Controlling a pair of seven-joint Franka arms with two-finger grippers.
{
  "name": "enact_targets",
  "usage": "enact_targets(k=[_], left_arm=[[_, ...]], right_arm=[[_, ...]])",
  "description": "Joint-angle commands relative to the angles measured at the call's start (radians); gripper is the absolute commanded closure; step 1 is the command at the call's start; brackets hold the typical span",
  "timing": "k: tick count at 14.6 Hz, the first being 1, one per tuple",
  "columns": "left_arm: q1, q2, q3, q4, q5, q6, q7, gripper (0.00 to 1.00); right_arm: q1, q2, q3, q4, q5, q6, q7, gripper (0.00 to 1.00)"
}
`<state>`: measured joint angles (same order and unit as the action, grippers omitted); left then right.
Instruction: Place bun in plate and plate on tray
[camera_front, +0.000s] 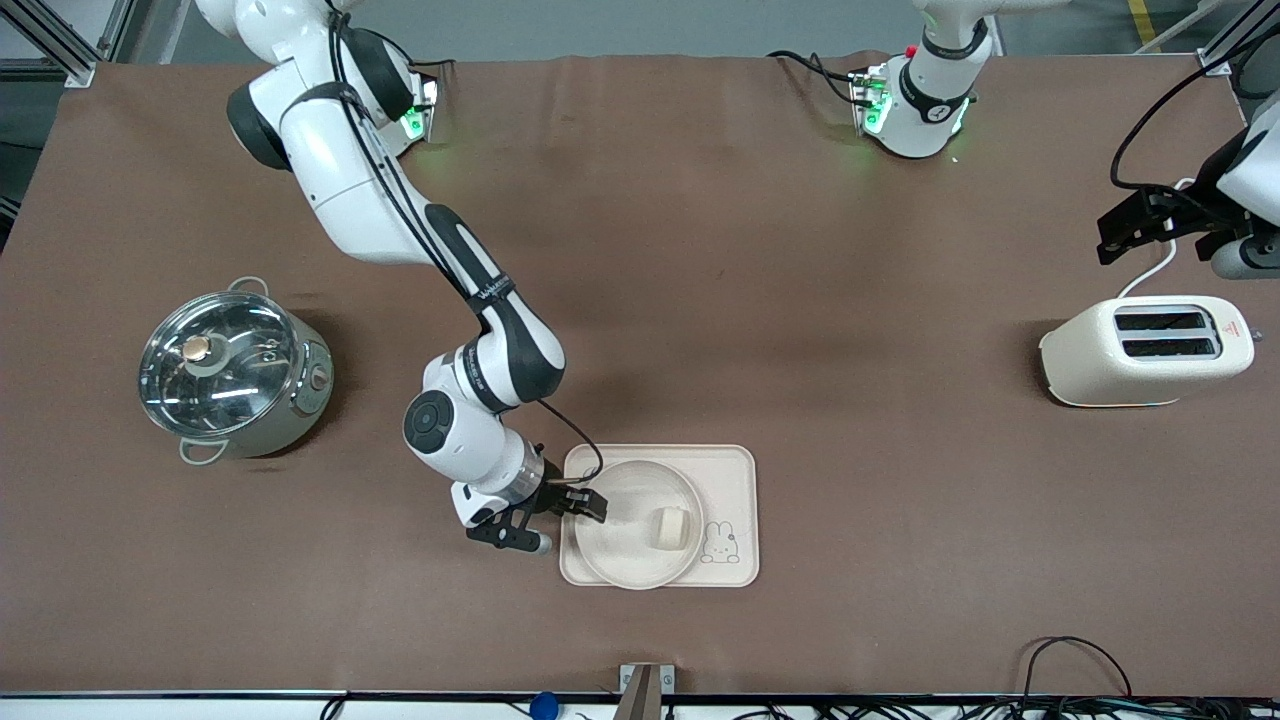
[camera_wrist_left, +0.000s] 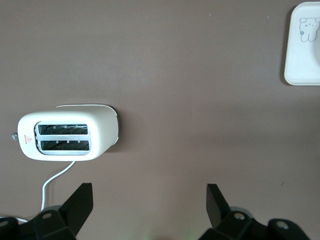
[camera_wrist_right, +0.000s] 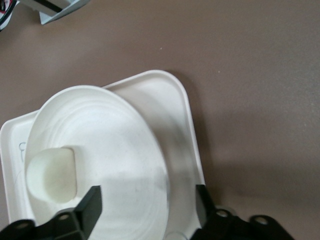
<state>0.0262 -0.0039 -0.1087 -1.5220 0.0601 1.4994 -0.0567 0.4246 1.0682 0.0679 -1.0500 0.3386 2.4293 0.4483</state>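
Note:
The off-white round plate (camera_front: 628, 563) lies on the cream tray (camera_front: 735, 475) with the rabbit drawing. The pale bun (camera_front: 671, 527) sits in the plate, on the side toward the rabbit. My right gripper (camera_front: 560, 520) is open at the plate's edge toward the right arm's end of the table. In the right wrist view (camera_wrist_right: 148, 200) one finger is over the plate (camera_wrist_right: 110, 135) near the bun (camera_wrist_right: 51, 175) and the other is over the rim of the tray (camera_wrist_right: 172, 100). It holds nothing. My left gripper (camera_front: 1135, 235) waits open and empty in the air above the toaster.
A cream toaster (camera_front: 1145, 350) with a white cord stands at the left arm's end of the table, also in the left wrist view (camera_wrist_left: 67, 136). A steel pot with a glass lid (camera_front: 232, 370) stands at the right arm's end. A corner of the tray (camera_wrist_left: 302, 55) shows in the left wrist view.

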Motion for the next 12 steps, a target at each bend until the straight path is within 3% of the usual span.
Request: enact_targets(k=[1,4,6,12], left_arm=[[-0.009,-0.028,0.012,-0.033,-0.019,0.001,0.028,0.00],[-0.011,-0.030,0.009,-0.032,-0.019,-0.001,0.034,0.00],[-0.011,-0.030,0.009,-0.032,-0.019,-0.001,0.034,0.00],[-0.012,-0.044,-0.011,-0.037,-0.022,-0.014,0.037,0.00]], right_arm=[[-0.045,-0.086,0.007,-0.039,0.000,-0.125,-0.002,0.00],[-0.125,-0.177,0.006,-0.038,-0.022,-0.329,-0.060,0.00],[-0.174,-0.238,0.007,-0.035,-0.100,-0.461,-0.172,0.00],[-0.285,-0.499,0.003,-0.041,-0.230,-0.862,-0.195,0.00]])
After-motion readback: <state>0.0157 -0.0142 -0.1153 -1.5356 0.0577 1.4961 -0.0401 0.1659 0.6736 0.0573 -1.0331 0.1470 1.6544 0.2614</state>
